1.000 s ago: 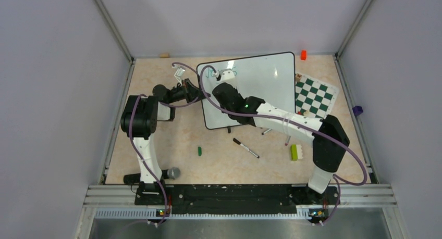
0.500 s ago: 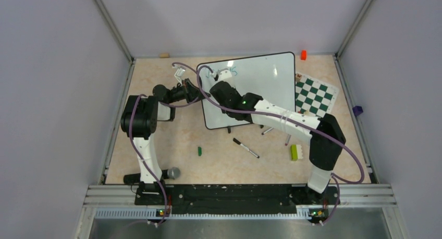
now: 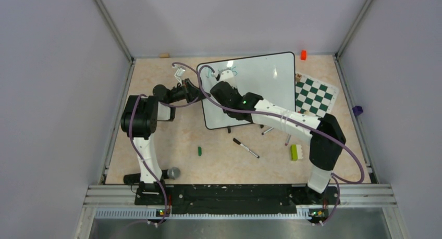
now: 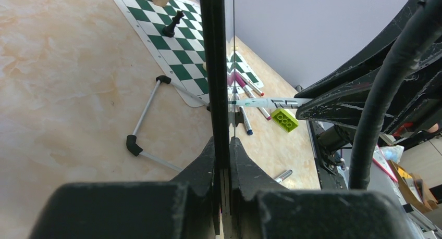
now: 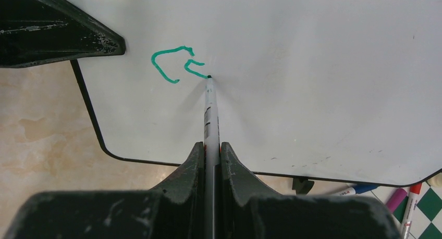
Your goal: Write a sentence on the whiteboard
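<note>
On the whiteboard [image 5: 312,67], the sentence [image 5: 159,68] is unreadable teal strokes, partly cropped.

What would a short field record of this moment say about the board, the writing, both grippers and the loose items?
board: whiteboard, on the table beside the chess mat
left gripper: shut on the whiteboard's edge
right gripper: shut on a marker, tip touching the board
writing: a few teal strokes near the clamped edge; no full word readable
loose items: black pen, lime brick, small green block
</note>
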`<move>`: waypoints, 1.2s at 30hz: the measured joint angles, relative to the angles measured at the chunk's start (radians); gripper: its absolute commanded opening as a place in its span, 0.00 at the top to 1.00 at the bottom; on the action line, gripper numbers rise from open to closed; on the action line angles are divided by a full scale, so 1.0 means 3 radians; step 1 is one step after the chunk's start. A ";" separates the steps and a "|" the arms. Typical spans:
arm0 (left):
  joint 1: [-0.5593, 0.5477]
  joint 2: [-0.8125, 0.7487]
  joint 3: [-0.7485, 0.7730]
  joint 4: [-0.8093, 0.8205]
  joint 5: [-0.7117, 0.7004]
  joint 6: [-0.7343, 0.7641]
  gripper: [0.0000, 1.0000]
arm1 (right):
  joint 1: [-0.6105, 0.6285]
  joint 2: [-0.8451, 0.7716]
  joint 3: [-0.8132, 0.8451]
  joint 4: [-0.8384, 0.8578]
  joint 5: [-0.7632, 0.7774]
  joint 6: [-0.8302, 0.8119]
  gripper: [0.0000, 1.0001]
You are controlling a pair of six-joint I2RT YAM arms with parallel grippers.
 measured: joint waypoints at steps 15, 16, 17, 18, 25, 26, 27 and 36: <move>0.0000 0.0000 0.0000 -0.0008 -0.0006 0.0001 1.00 | -0.0023 -0.0001 0.0025 0.0019 -0.0017 -0.0031 1.00; 0.0000 0.0000 0.0000 -0.0006 -0.0006 0.0001 1.00 | -0.0023 -0.0001 0.0025 0.0019 -0.0019 -0.0034 1.00; 0.0000 0.0000 0.0000 -0.0008 -0.0006 0.0001 1.00 | -0.0023 -0.0001 0.0025 0.0019 -0.0022 -0.0038 1.00; 0.0000 0.0000 0.0000 -0.0006 -0.0006 0.0001 1.00 | -0.0024 -0.0001 0.0025 0.0019 -0.0029 -0.0050 1.00; -0.0001 0.0000 0.0000 -0.0003 -0.0001 0.0004 1.00 | -0.0039 0.0000 0.0065 0.0093 -0.0069 -0.0076 1.00; -0.0001 0.0000 0.0000 -0.0003 0.0000 0.0004 1.00 | -0.0042 0.0000 0.0067 0.0104 -0.0069 -0.0081 1.00; -0.0001 -0.0001 0.0000 -0.0003 -0.0003 0.0003 1.00 | -0.0043 0.0000 0.0067 0.0111 -0.0071 -0.0084 1.00; -0.0001 -0.0001 0.0000 -0.0005 -0.0004 0.0004 1.00 | -0.0048 0.0000 0.0067 0.0121 -0.0114 -0.0100 1.00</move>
